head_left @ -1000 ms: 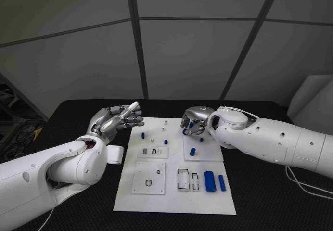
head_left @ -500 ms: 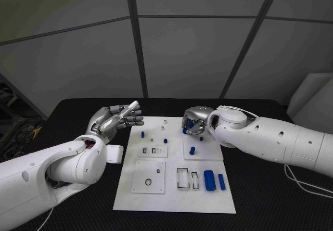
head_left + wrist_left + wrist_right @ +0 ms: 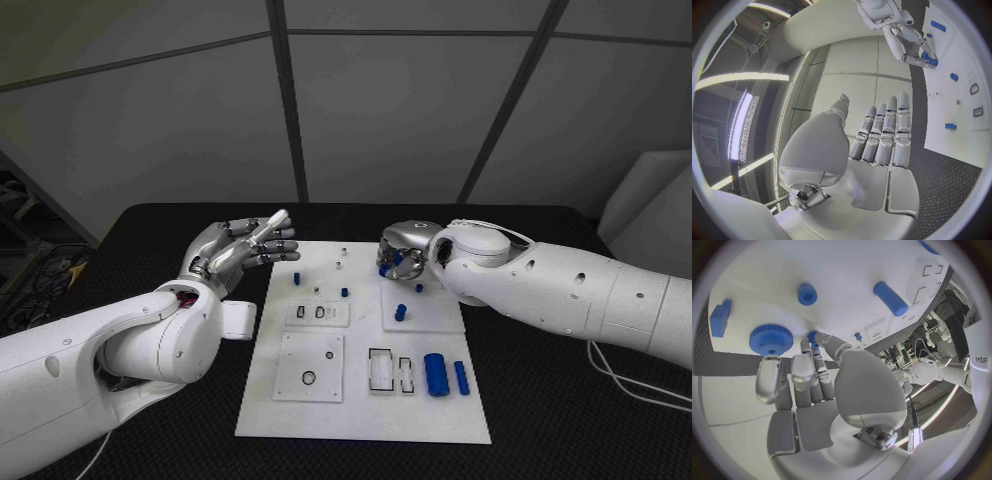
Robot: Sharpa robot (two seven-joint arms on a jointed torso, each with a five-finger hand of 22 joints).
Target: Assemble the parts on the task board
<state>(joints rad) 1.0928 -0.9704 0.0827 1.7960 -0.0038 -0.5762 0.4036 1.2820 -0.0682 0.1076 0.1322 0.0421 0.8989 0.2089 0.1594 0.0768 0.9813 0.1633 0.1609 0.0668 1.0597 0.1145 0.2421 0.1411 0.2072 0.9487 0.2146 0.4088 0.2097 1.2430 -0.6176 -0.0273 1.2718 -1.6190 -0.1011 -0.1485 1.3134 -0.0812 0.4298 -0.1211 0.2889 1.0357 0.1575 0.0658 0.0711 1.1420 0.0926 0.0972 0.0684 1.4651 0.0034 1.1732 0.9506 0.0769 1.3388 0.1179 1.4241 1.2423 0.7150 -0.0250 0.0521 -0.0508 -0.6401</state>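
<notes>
The white task board lies in the middle of the black table. My right hand hovers low over its far right part, fingers curled in beside a blue gear. In the right wrist view the fingertips sit at the rim of the gear, which lies flat on the board. Whether they grip it I cannot tell. A small blue piece shows at the thumb tip. My left hand is raised beside the board's far left corner, fingers straight and apart, holding nothing.
Two blue cylinders lie at the board's near right beside empty rectangular slots. Short blue pegs stand further back. Black table surrounds the board on all sides.
My right hand has shifted slightly over the gear, which now shows less between its fingers. The left hand has barely moved.
</notes>
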